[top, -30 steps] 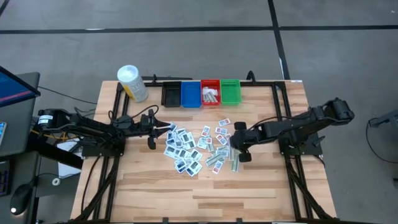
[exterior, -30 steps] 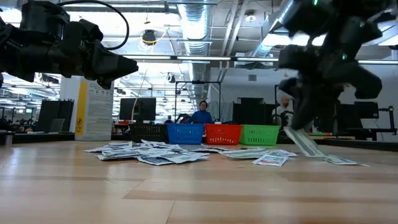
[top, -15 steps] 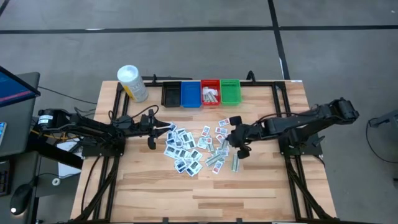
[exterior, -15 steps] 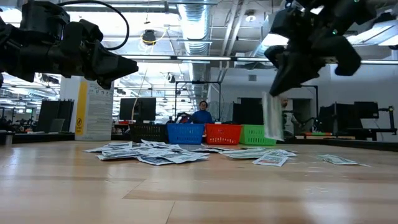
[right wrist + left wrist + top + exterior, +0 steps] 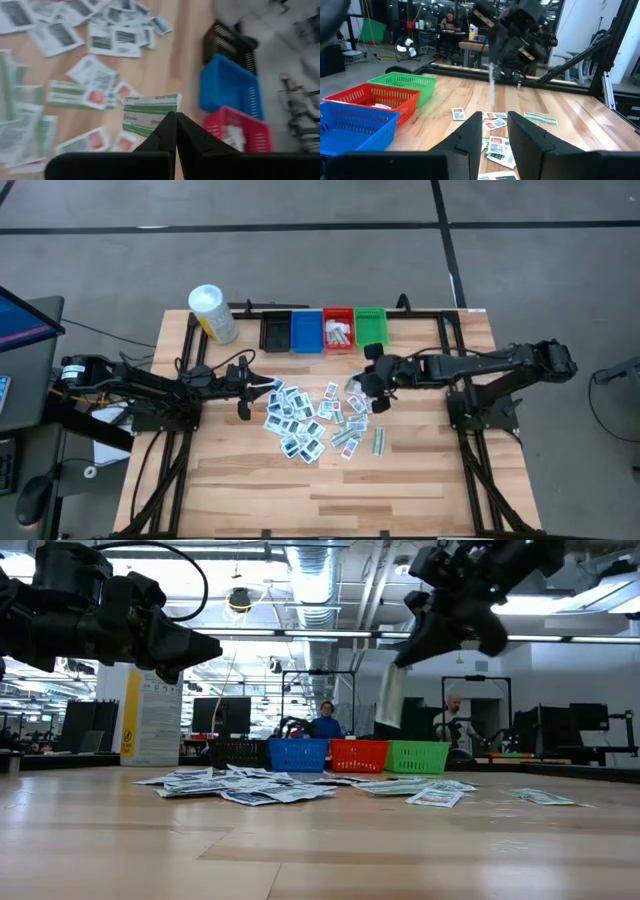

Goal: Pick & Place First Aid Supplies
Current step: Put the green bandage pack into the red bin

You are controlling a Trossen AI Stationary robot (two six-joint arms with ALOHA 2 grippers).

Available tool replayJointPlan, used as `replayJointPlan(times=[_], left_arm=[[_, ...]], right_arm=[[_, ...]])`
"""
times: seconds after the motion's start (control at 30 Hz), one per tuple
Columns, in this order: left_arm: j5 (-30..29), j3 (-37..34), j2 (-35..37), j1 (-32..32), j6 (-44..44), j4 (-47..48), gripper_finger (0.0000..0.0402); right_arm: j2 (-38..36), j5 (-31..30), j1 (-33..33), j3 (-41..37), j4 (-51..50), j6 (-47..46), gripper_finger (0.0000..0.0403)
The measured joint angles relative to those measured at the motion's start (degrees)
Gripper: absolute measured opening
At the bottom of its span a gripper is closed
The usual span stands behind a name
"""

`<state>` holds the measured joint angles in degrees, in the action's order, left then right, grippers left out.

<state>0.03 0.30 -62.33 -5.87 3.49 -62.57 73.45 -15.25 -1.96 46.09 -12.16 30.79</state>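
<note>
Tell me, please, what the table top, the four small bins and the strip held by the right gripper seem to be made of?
Table top: wood planks, likely sealed; visible grain, seams, soft sheen.
Bins: probably moulded plastic; coloured lattice walls.
Strip in the right gripper: apparently printed paper or foil wrapper; thin, flat, pale green.

the small flat packets [image 5: 300, 420] beside the red plastic mesh bin [image 5: 338, 330] were white with red marks. the held strip packet [image 5: 150, 114] was pale green-grey with dark print. neighbouring bins were black [image 5: 275, 332], blue [image 5: 306, 332] and green [image 5: 370, 327].
</note>
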Motion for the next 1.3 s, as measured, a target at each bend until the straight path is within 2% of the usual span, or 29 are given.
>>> replayJointPlan(times=[0.17,0.37,0.77,0.97,1.3], left_arm=[[0.0,0.0,0.0,0.0,0.0,0.3,0.0093],[0.0,0.0,0.0,0.0,0.0,0.5,0.0093],[0.0,0.0,0.0,0.0,0.0,0.6,0.0093],[0.0,0.0,0.0,0.0,-0.2,0.6,0.0093],[0.0,0.0,0.0,0.0,-0.2,0.6,0.0093]], right_arm=[[0.0,0.0,-3.7,0.0,3.9,5.6,0.0000],[0.0,0.1,-8.1,0.0,8.4,5.8,0.0000],[0.0,0.4,-12.7,0.0,9.0,5.9,0.0000],[0.0,3.3,-14.4,0.0,13.4,9.0,0.0000],[2.0,3.6,-20.8,0.1,20.0,10.3,0.0000]])
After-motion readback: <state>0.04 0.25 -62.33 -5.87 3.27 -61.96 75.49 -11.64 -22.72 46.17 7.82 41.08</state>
